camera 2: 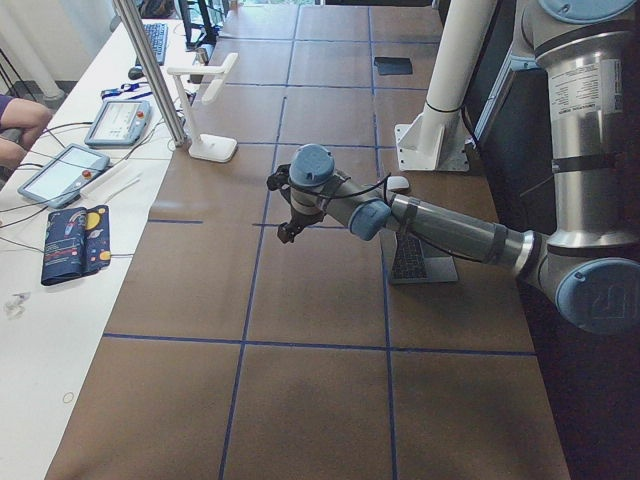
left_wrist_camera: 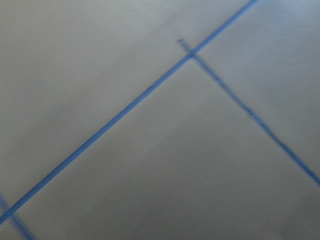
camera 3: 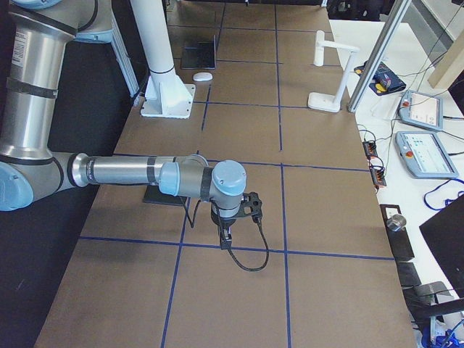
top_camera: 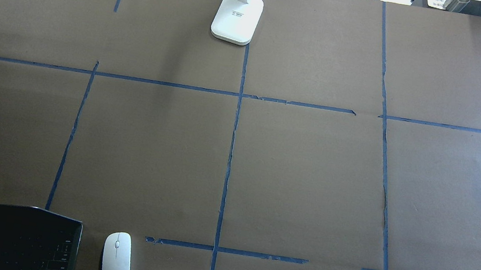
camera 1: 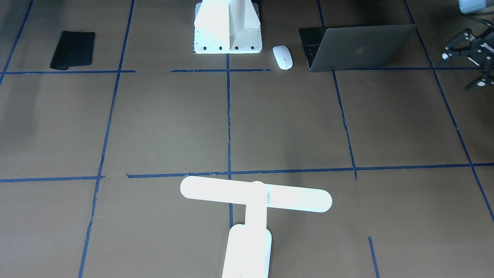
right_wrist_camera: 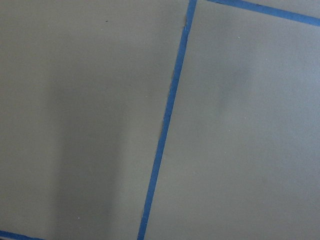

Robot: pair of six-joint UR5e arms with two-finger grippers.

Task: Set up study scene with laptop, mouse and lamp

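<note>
The front-facing view shows the slim grey-silver metal laptop [camera 1: 359, 46] standing open at the robot-side edge of the brown counter [camera 1: 289, 123], its logo lid towards the camera. The small white oval mouse [camera 1: 283, 57] lies just beside it, not touching, between it and the white flared pedestal [camera 1: 227, 31]. The bright white T-shaped lamp [camera 1: 255, 195] stands at the opposite edge, well apart from both. A flat black rectangular pad [camera 1: 73, 50] lies on the pedestal's other side. The left gripper [camera 1: 462, 69] hangs at the frame's right edge past the laptop, jaws spread and empty.

Overhead, laptop, mouse, pedestal and pad line the near edge, and the lamp's base sits at the far edge.

From the left end, the near arm crosses in front of the laptop.

From the right end, the right gripper [camera 3: 239, 217] hovers over bare counter near the pad. Its jaws stand wide open.

Both wrist cameras see only brown paper crossed by blue tape lines [right_wrist_camera: 165, 125].
</note>
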